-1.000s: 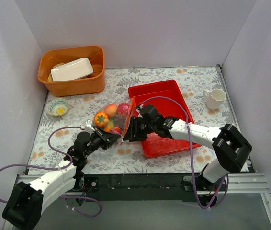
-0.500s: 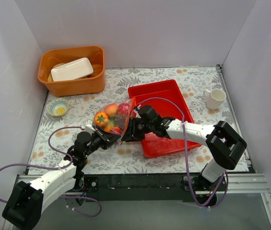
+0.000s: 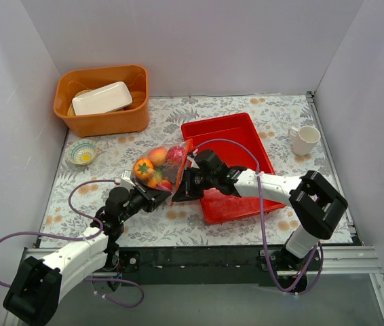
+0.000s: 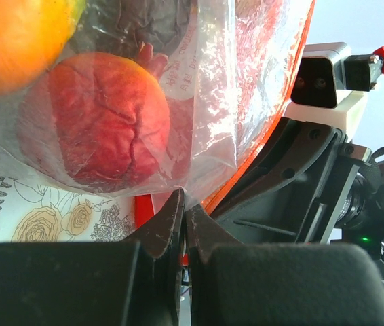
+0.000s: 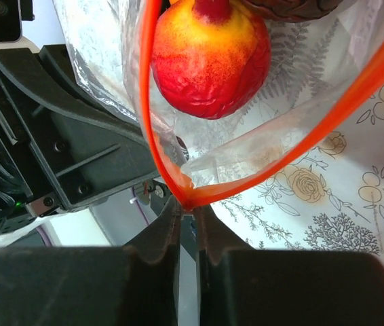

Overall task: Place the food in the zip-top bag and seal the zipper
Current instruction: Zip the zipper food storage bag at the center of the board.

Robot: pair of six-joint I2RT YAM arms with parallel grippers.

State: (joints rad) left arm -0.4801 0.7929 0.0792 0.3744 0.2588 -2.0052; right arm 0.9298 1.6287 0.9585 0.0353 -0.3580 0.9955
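Since the toy fruits (image 3: 144,168) appear all gathered inside the zip-top bag (image 3: 176,157), with no loose piece showing outside it, the loading step reads as done. Bag: clear, crinkled, lying at mid-counter just left of the red tray (image 3: 236,129). Zipper (image 5: 145,88): orange-red strip; in the right wrist view its two halves stand apart in a wide loop around a red-and-yellow fruit (image 5: 209,58), so the mouth is open and sealing is left to do. Left end effector (image 3: 159,197): fingers together, clamped on the clear film at the bag's near edge. Right end effector (image 3: 182,187): fingers nearly together, pinching the zipper's near end where the two halves meet, which looks like the starting point for a press along the strip. Counter (image 3: 199,112): covered in a pale floral-print cloth. Other items: orange bin (image 3: 104,122) at the far left holding a white rectangular dish (image 3: 102,98); small patterned bowl (image 3: 82,151) before it; white mug (image 3: 306,140) at the right. Room: plain pale walls on three sides.
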